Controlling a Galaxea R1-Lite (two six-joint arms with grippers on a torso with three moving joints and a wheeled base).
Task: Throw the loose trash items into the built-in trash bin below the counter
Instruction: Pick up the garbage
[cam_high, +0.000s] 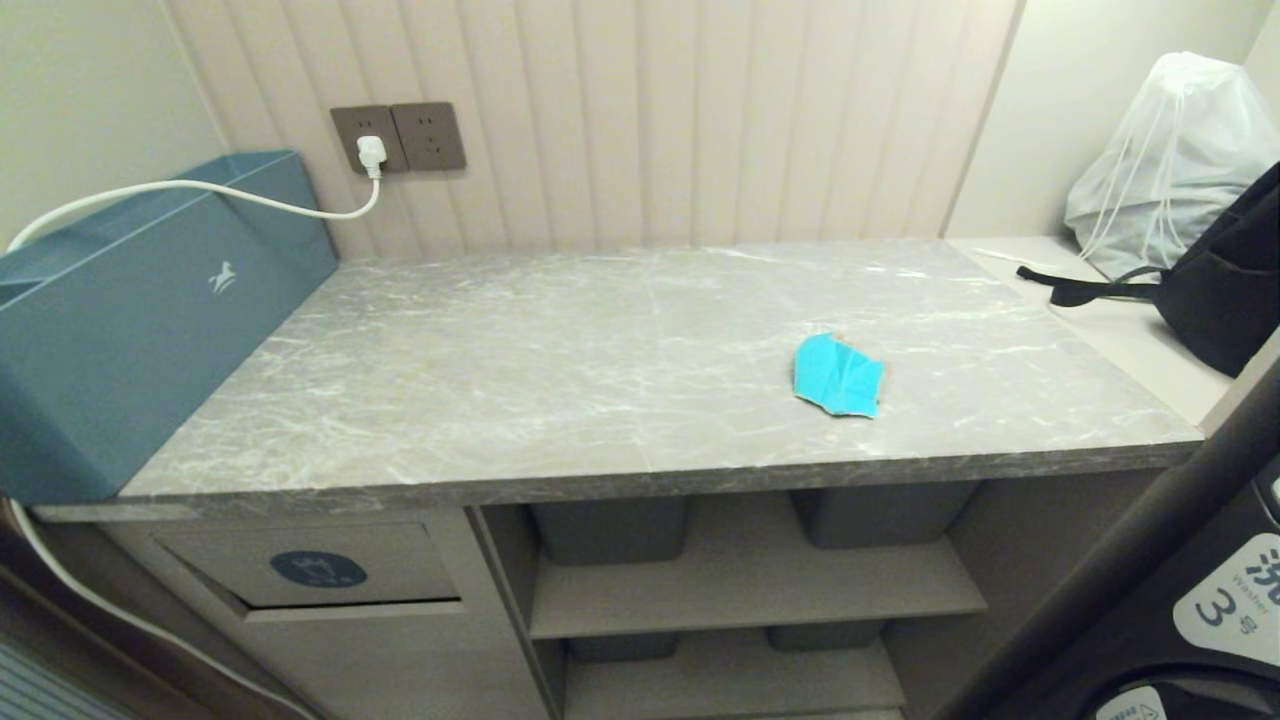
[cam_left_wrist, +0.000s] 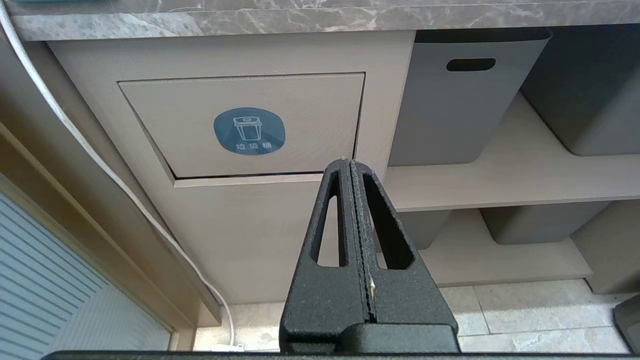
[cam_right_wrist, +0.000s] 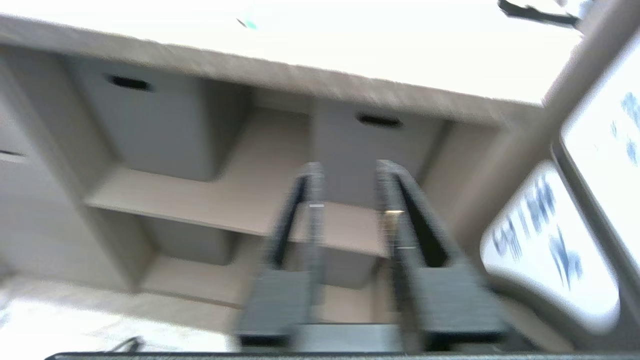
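Observation:
One turquoise scrap of crumpled paper (cam_high: 838, 375) lies on the grey marble-look counter (cam_high: 600, 340), right of its middle. Under the counter's left end the built-in trash bin's flap (cam_high: 310, 570) carries a dark-blue oval sticker (cam_left_wrist: 249, 131); the flap (cam_left_wrist: 240, 125) looks nearly flush. My left gripper (cam_left_wrist: 348, 162) is in front of the cabinet, at about counter height, shut and empty. My right gripper (cam_right_wrist: 345, 170) is above counter height facing the shelves, open with nothing between its fingers. Neither gripper shows in the head view.
A big dull-blue box (cam_high: 130, 310) stands at the counter's left end, a white cable (cam_high: 200, 190) over it. Grey tubs (cam_left_wrist: 460, 95) fill the shelves right of the bin. A black bag (cam_high: 1225, 280) and a white plastic bag (cam_high: 1170, 150) sit at far right, beside a washer (cam_high: 1230, 600).

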